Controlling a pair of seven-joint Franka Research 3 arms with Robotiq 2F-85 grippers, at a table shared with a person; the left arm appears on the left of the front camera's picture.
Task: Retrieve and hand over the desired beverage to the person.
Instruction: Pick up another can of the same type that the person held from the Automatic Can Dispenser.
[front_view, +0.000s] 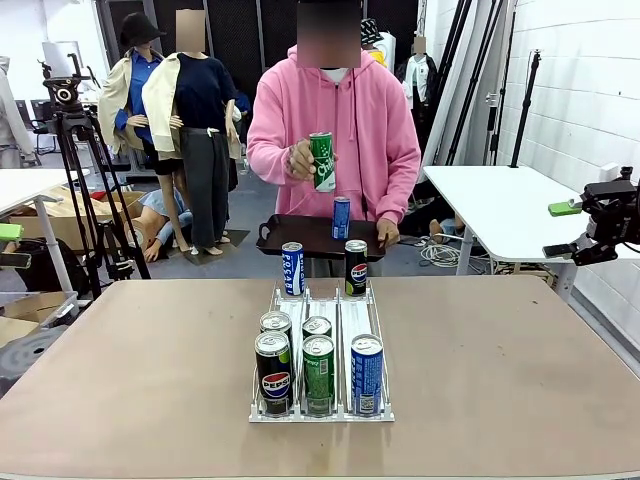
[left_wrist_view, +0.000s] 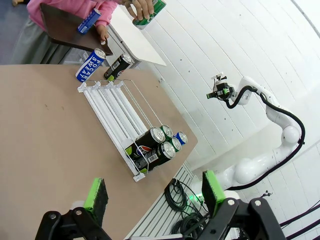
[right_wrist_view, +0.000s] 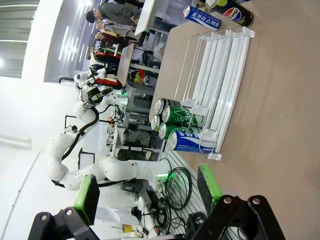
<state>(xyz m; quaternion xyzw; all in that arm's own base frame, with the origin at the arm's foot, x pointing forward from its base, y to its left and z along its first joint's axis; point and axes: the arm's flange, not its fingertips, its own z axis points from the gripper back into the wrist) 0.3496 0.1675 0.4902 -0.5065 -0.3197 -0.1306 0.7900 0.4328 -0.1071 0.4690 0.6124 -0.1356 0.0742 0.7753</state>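
Green can (front_view: 321, 160) in the person's (front_view: 335, 110) raised hand (front_view: 300, 160), above a dark tray (front_view: 290, 238), beyond the counter (front_view: 500, 360). Left tool (left_wrist_view: 154, 195) and right tool (right_wrist_view: 148, 194): fingers spread wide, holding nothing.

- Table (front_view: 500, 380): brown top.
- Rack (front_view: 354, 318): white wire, three lanes, on the table's middle, running near to far.
- Five cans (front_view: 318, 372) stand in the rack's near end, three in front and two behind.
- Blue can (front_view: 292, 268): upright on the table, just past the rack's far left corner.
- Pepsi can (front_view: 356, 266): upright, just past the far right corner.
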